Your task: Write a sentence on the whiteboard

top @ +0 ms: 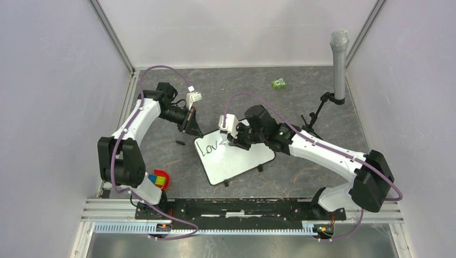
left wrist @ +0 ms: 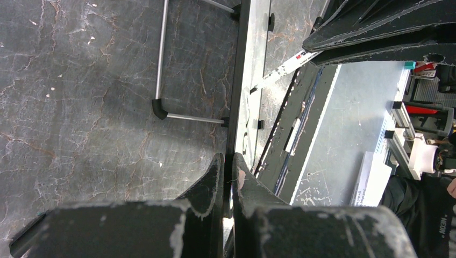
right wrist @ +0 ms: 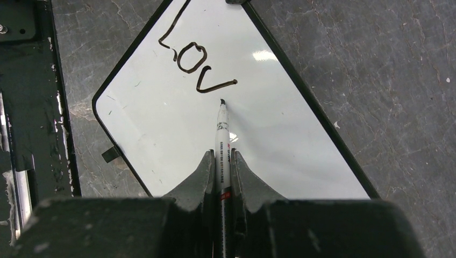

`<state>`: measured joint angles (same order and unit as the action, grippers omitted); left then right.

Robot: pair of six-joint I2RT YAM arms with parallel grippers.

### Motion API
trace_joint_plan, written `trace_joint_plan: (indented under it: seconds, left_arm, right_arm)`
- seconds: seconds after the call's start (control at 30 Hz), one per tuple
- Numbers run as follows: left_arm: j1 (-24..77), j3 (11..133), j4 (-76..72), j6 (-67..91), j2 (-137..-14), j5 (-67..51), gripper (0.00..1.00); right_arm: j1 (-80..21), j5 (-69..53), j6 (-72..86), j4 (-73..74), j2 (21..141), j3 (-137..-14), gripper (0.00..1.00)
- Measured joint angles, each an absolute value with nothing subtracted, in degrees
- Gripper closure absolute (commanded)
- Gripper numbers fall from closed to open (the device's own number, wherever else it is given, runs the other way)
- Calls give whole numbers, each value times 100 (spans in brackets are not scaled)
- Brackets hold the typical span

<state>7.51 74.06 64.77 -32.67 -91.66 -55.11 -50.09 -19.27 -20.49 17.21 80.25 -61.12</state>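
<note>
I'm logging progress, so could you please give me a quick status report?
Left pincer shut on whiteboard edge. Right pincer shut on marker, tip beside the v. Writing reads Lov only. Nothing lying on the blank part.

Whiteboard (right wrist: pixel 161 134) white, black-framed; sentence (right wrist: pixel 191 56) black; marker (right wrist: pixel 222 141) white; table (right wrist: pixel 387 80) veined grey.

Your whiteboard (right wrist: pixel 161 134): glossy, smooth white face, thin black frame. Table (right wrist: pixel 387 80): matt, veined dark stone look. Marker (right wrist: pixel 222 134): glossy plastic barrel.

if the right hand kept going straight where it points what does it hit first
Likely the whiteboard: the marker in the right hand aims at bare white just past the V, tip seemingly almost touching.
</note>
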Motion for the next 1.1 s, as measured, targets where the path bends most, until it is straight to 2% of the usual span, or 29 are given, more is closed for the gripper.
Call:
trace_joint_plan:
  seconds: [1.1]
  left_arm:
    - [760,7408,6449,-3269,-9166,-5435,98]
  right_arm:
    - [-4744,-1964,-2255,1872,8068,-6254,100]
